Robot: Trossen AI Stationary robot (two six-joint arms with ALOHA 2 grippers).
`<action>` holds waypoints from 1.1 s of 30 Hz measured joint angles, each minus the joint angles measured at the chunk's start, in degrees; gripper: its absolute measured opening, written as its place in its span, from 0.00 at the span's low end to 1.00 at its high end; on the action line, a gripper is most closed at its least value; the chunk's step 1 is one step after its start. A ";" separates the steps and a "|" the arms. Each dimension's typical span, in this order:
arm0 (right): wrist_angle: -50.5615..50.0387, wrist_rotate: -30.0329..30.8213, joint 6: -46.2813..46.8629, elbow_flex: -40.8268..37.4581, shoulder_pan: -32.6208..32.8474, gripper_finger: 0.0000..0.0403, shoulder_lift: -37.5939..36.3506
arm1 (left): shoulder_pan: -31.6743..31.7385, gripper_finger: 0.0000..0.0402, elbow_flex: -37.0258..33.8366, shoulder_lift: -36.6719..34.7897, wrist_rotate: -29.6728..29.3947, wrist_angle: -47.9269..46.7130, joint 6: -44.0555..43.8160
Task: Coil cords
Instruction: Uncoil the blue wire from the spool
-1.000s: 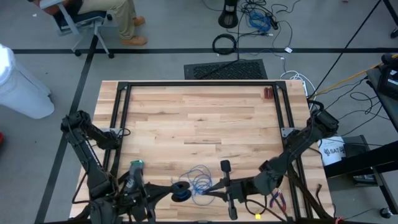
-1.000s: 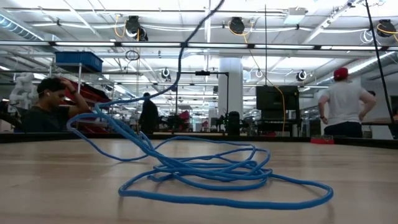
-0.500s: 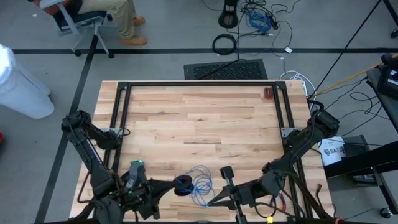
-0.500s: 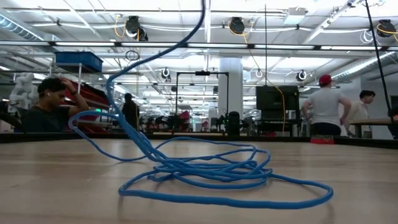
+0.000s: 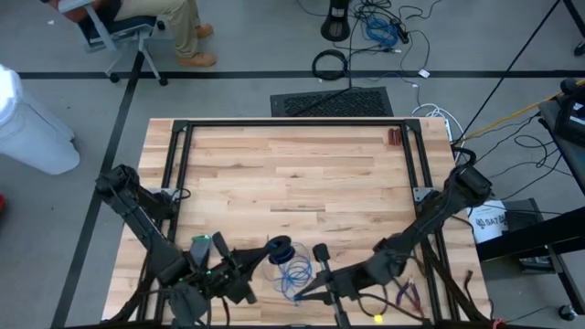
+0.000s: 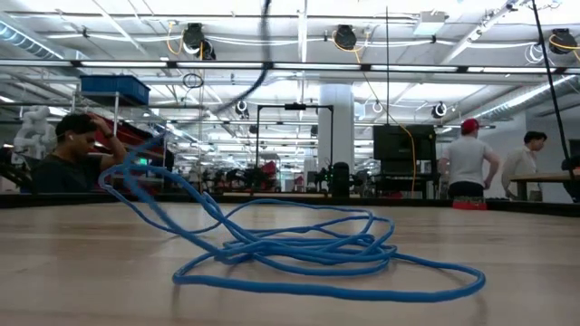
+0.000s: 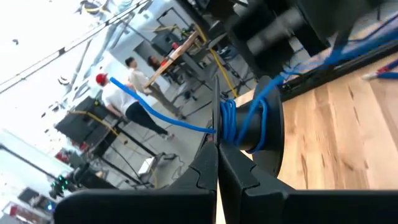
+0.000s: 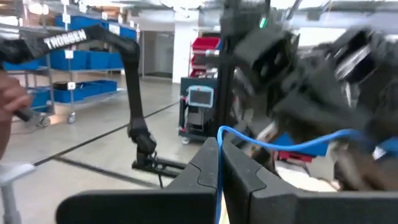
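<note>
Where it lies loose: thin blue cords (image 6: 308, 249) | tangled loops

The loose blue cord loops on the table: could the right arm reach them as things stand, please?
Probably yes. The right claw sits just beside the loose loops, nothing lying between, but it is already shut on the blue cord, so it would have to let go first.

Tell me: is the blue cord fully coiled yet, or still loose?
Partly coiled. Some turns wrap the dark spool, but the cord mostly sprawls in loose loops on the table.
</note>
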 joint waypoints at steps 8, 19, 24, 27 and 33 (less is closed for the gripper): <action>-0.13 -1.64 3.44 0.00 -3.52 0.00 3.70 | 0.84 0.00 0.00 0.37 0.10 7.54 0.02; -8.68 0.80 3.67 0.00 -4.40 0.00 3.78 | -2.63 0.00 -0.02 0.37 5.51 18.95 4.78; -10.81 3.42 3.67 0.00 -4.60 0.00 3.78 | -4.30 0.00 0.20 0.37 6.16 19.90 6.28; -12.36 3.44 4.16 0.00 -4.85 0.00 3.77 | -5.14 0.00 0.67 0.37 6.03 19.90 7.76; -15.85 3.82 4.92 0.00 -5.21 0.00 3.54 | -6.76 0.00 0.72 0.34 5.96 19.94 8.15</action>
